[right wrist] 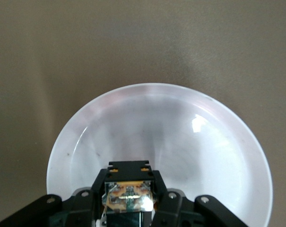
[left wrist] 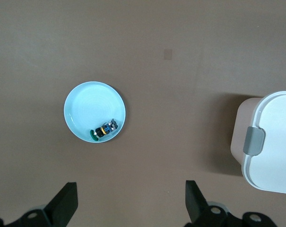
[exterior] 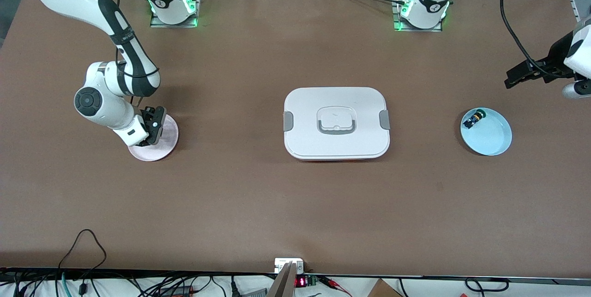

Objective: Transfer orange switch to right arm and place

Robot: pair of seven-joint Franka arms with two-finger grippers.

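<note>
- The right gripper (exterior: 154, 127) hangs low over the pink plate (exterior: 167, 144) at the right arm's end of the table, fingers clamped on the orange switch (right wrist: 128, 198).
- The left gripper (left wrist: 128, 201) is up over bare table near the blue plate (exterior: 496, 142), fingers spread wide, holding nothing.
- A green-capped switch (exterior: 474, 118) lies in that blue plate.
- A white lidded box (exterior: 336, 124) sits mid-table.

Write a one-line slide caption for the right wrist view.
Right tool shut on the orange switch, poised just over the pale pink plate.
</note>
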